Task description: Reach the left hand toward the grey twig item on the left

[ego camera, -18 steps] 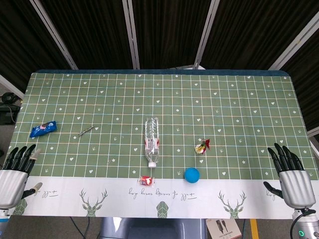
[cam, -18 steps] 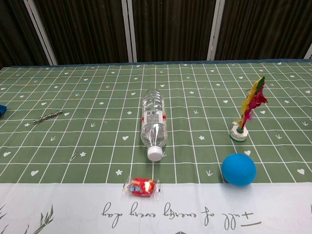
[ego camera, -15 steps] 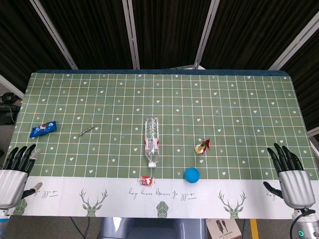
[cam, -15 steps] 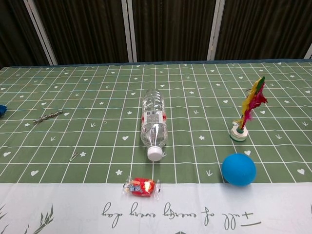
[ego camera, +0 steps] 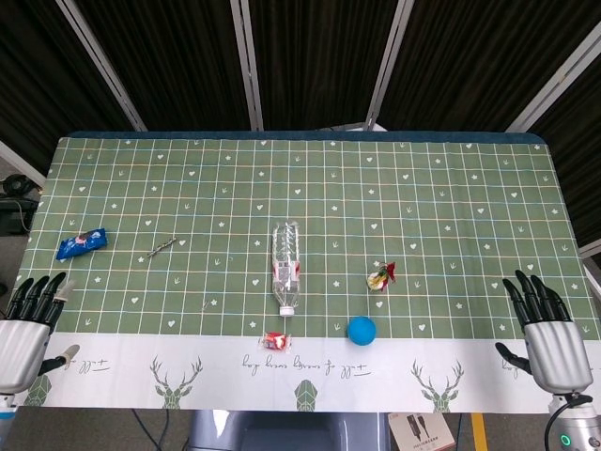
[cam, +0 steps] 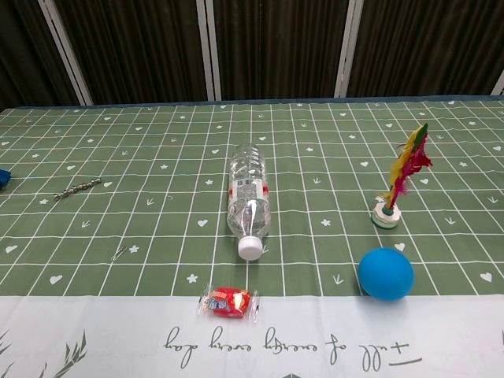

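The thin grey twig [ego camera: 163, 247] lies on the green checked cloth at the left; the chest view shows the twig [cam: 77, 188] at mid-left. My left hand [ego camera: 26, 329] hovers at the table's front left corner, fingers spread and empty, well short of the twig. At the front right corner my right hand [ego camera: 547, 334] is likewise spread with nothing in it. Neither hand shows in the chest view.
A blue snack packet [ego camera: 81, 243] lies left of the twig. A clear bottle [ego camera: 285, 265] lies mid-table, with a red candy [ego camera: 276, 339], a blue ball [ego camera: 362, 329] and a feathered shuttlecock [ego camera: 381, 276] nearby. A small clip [cam: 120, 253] rests near the front.
My left hand has stayed where it was. The right hand and the objects have not moved.
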{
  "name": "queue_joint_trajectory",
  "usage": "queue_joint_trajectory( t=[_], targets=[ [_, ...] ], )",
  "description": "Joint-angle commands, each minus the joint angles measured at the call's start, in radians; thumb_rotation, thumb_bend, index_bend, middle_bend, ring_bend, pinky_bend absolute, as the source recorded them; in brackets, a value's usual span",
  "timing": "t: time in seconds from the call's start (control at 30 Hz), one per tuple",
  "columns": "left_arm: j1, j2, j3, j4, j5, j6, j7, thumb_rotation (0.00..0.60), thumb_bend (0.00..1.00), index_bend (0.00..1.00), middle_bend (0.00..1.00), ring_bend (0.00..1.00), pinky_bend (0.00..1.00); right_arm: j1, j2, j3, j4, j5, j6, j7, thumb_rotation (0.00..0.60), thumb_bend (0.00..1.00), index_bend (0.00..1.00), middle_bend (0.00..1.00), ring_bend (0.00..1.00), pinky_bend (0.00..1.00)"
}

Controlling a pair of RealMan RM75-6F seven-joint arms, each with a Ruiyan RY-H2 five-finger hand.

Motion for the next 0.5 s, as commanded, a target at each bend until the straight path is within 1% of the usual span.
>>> queue_joint_trajectory(
  t=[0.03,0.13,0.23,0.33,0.37,0.5],
  targets=[
    [-0.003,0.007,0.0,-0.028,-0.025,-0.023,-0.022,0.6,0.0,0.0,0.0,0.0,0.0,-0.001,0.001,0.0,-0.001,0.002,0.001,0.001,0.6,0.0,0.08,0.0,0.0,0.16],
    [-0.012,0.014,-0.008,-0.061,-0.058,-0.053,-0.033,0.6,0.02,0.0,0.0,0.0,0.0,-0.002,0.002,0.0,-0.004,0.003,0.001,0.006,0.6,0.0,0.08,0.0,0.0,0.16],
    [-0.034,0.021,-0.033,-0.11,-0.113,-0.098,-0.018,0.6,0.1,0.05,0.0,0.0,0.0,0.0,0.004,-0.002,-0.003,0.001,-0.002,0.014,0.6,0.0,0.08,0.0,0.0,0.16],
    [-0.068,0.013,-0.079,-0.147,-0.171,-0.133,0.038,0.6,0.12,0.15,0.0,0.0,0.0,0.001,0.007,-0.003,-0.003,0.001,-0.004,0.024,0.6,0.0,0.08,0.0,0.0,0.16],
    [-0.087,-0.002,-0.107,-0.161,-0.204,-0.148,0.071,0.6,0.12,0.17,0.0,0.0,0.0,0.0,0.008,-0.004,-0.004,0.0,-0.005,0.028,0.6,0.0,0.08,0.0,0.0,0.16],
    [-0.148,-0.057,-0.181,-0.203,-0.338,-0.209,0.173,0.6,0.14,0.23,0.0,0.0,0.0,0.0,0.011,-0.006,-0.009,-0.002,-0.004,0.039,0.6,0.0,0.08,0.0,0.0,0.16]
  ],
)
